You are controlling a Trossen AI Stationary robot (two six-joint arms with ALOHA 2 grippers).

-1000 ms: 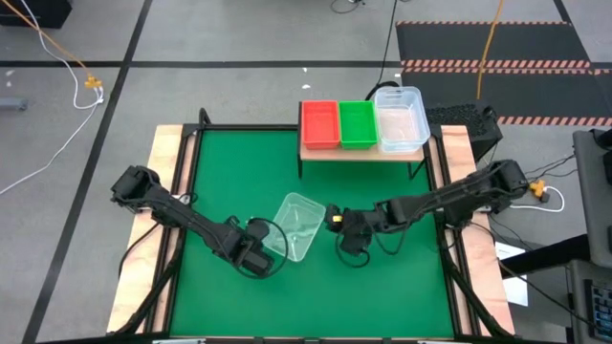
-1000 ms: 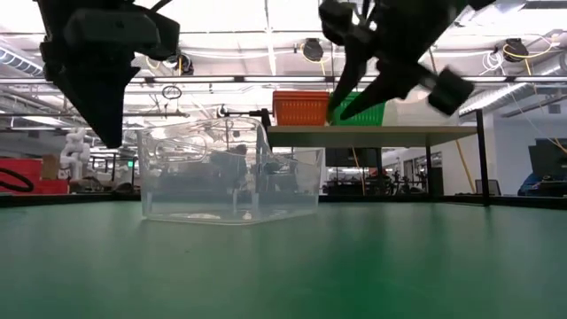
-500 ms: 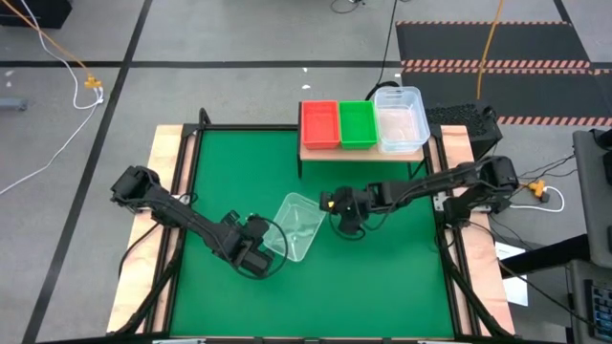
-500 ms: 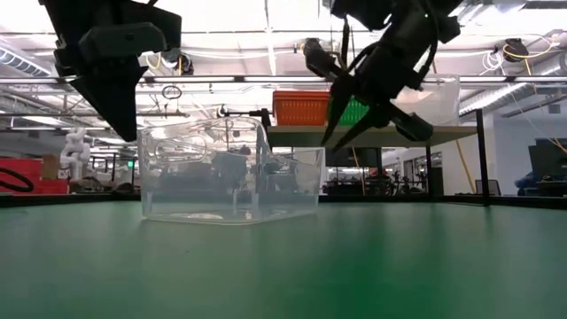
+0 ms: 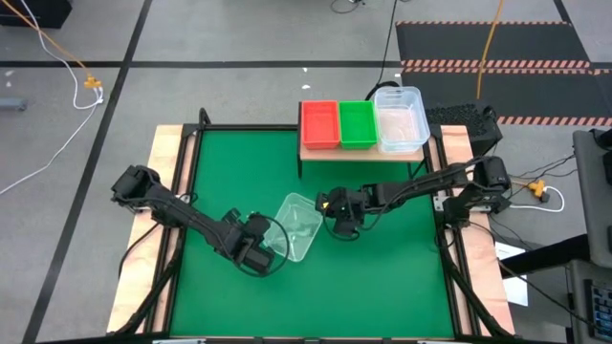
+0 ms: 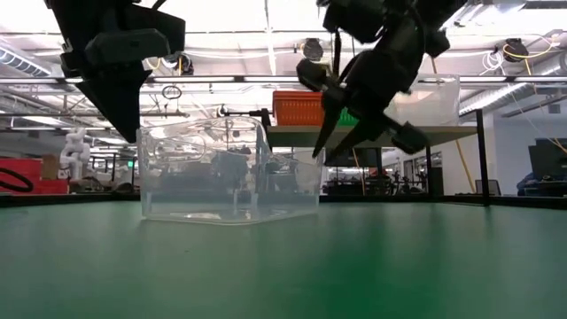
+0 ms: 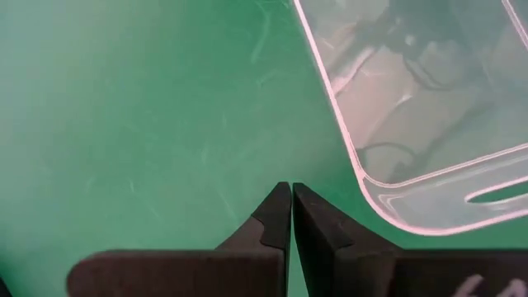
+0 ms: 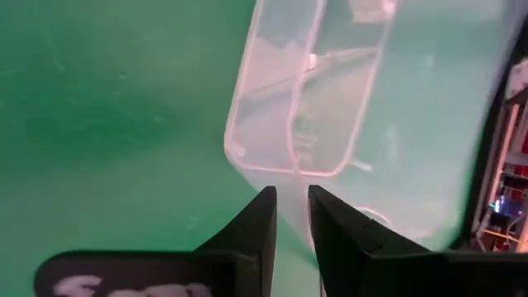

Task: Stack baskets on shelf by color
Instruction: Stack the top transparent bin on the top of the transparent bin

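Note:
One clear basket [image 5: 298, 225] sits by its bottom on the green mat, also seen in the low view [image 6: 226, 182]. My left gripper [image 5: 258, 241] hangs shut just off its near-left side [image 7: 290, 191], fingers pointing down [image 6: 131, 131]. My right gripper [image 5: 331, 212] slants down at the basket's right end [image 6: 321, 149], with its fingers narrowly open [image 8: 291, 196] over that end's rim. On the wooden shelf [image 5: 363, 150] stand one orange-red basket [image 5: 319, 124], one green basket [image 5: 357, 124] and one clear basket [image 5: 400, 119]. My right gripper's fingers [image 8: 262, 210] stand at the short-end rim [image 8: 285, 171] of the clear basket, coming from above and the table's right. Whether they touch it, I cannot tell. My left gripper touches nothing.
The shelf stands at the mat's far edge, right of centre. Wooden table borders [image 5: 167, 191] run along both sides of the mat. Open green mat [image 5: 382, 277] lies near and right of the clear basket.
My right gripper has moved toward the table's far edge, from open mat up to the clear basket's right end, and has come lower. The left gripper has shifted slightly. The basket has stayed in place.

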